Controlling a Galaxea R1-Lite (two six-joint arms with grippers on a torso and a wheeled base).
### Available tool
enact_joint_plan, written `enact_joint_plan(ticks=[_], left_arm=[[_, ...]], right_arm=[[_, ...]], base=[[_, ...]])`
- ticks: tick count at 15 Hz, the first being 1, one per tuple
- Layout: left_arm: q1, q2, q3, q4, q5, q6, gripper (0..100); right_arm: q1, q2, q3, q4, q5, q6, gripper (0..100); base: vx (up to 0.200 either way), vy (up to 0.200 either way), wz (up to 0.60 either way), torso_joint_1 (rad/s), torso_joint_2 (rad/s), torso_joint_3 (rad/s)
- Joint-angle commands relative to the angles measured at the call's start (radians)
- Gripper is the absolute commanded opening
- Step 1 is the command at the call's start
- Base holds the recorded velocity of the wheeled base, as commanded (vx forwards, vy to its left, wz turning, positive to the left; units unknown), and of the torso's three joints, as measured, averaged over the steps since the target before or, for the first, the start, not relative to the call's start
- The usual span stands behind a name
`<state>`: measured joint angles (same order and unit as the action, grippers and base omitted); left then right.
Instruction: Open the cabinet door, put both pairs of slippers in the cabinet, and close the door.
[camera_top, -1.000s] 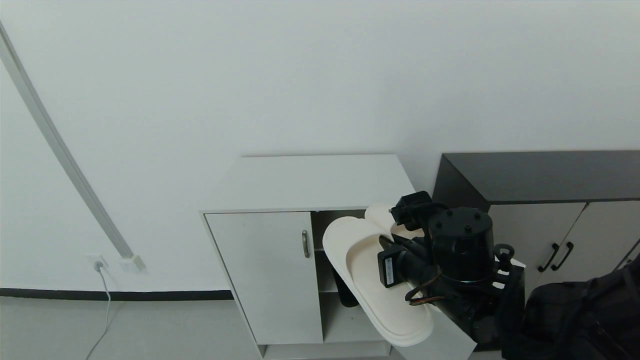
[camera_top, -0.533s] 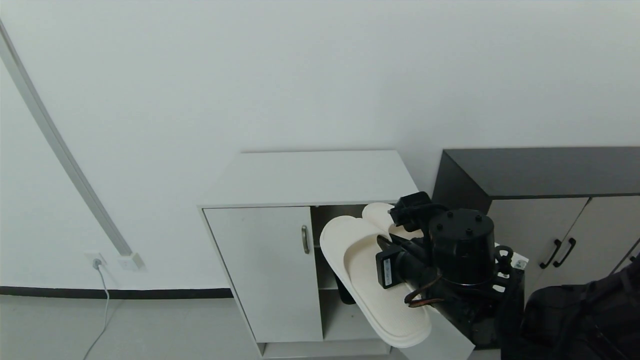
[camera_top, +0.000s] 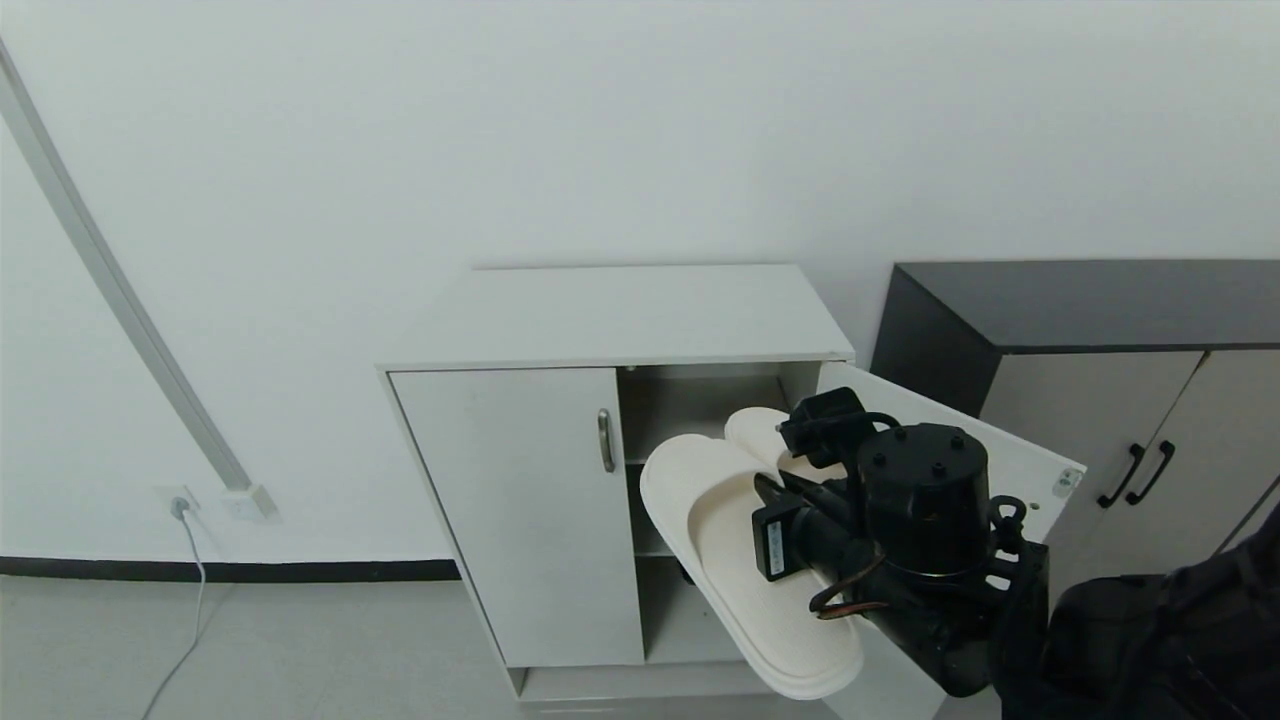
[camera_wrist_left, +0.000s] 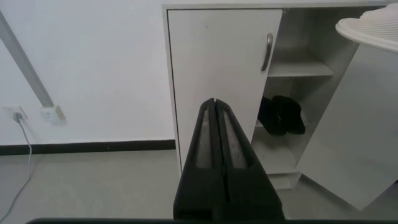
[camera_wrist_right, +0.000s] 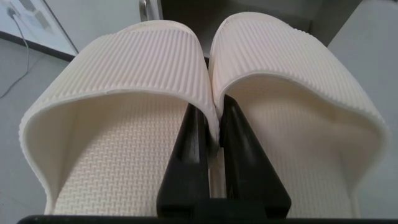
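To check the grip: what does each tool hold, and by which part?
The right tool pinches the pair of cream slippers by their touching inner strap edges. The left tool is shut, empty.

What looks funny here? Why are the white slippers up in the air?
Nothing is broken or spilled. The white slippers hang tilted before the open cabinet because the right end effector pinches their inner edges together. A dark pair sits inside on a shelf.

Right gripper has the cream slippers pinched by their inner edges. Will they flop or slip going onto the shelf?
Likely light and fairly stiff: the cream slippers jut from the right gripper without sagging. Ribbed straps should resist slipping. Pinched only at adjoining edges, they might twist if a toe catches the cabinet.
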<state>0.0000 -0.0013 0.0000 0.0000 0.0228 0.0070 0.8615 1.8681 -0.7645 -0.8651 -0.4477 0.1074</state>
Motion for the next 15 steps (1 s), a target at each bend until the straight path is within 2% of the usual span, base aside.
enact_joint_plan(ticks=[1, 15], left_arm=[[0.000, 0.001, 0.000, 0.000, 0.000, 0.001, 0], [0.000, 0.001, 0.000, 0.000, 0.000, 0.001, 0]], right_arm=[[0.001, 0.005, 0.001, -0.002, 0.000, 0.000, 0], [0.004, 0.008, 0.013, -0.015, 0.000, -0.012, 0]], base=[[0.000, 0.000, 0.00, -0.227, 0.54, 0.315], [0.000, 0.000, 0.00, -0.176, 0.50, 0.317]])
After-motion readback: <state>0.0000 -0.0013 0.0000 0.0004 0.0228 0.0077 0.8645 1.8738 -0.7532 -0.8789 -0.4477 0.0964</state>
